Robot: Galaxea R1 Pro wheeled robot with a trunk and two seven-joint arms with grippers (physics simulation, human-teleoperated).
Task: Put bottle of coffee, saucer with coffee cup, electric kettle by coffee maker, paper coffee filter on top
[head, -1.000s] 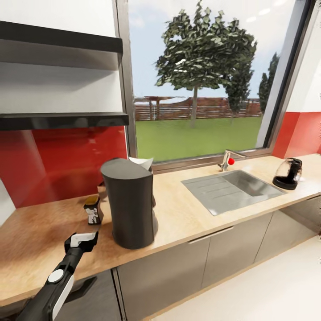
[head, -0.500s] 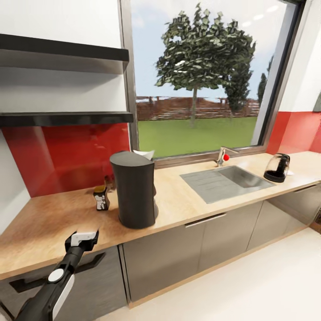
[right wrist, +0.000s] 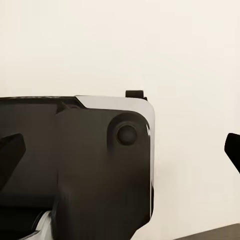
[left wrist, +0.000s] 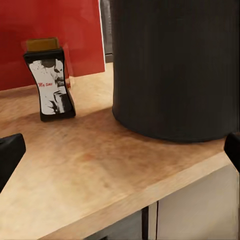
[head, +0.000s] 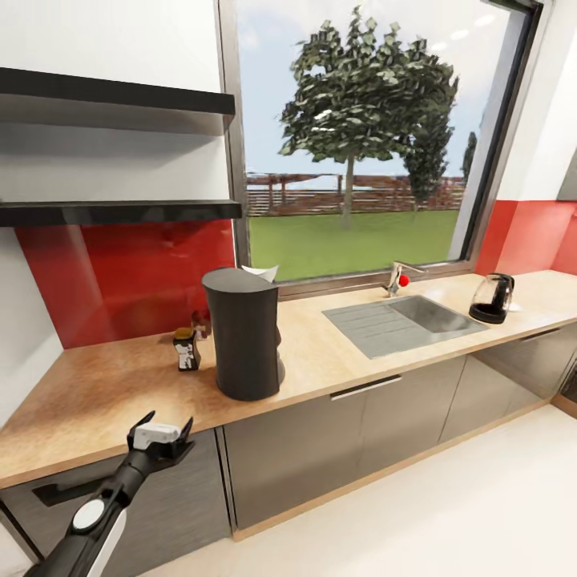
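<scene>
Left arm extended forward, left tool (head: 160, 429) spread wide (empty); right tool (right wrist: 120, 155) fingertips likewise apart.

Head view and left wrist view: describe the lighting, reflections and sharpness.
Head view: daylight through the window, glossy red backsplash mirroring the shelves, straight edges bowed toward the corners. Left wrist view: coffee maker close and soft, bottle label blurred, soft shadow on the counter.

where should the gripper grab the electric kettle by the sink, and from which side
Probably by the handle of the electric kettle, the dark loop on its right side. It stands upright on the countertop right of the sink, with bare counter in front, so come in level from the front right and close across the handle. The body looks rounded, wide and glossy, a poorer hold. Finer handle detail is too small to tell.
</scene>
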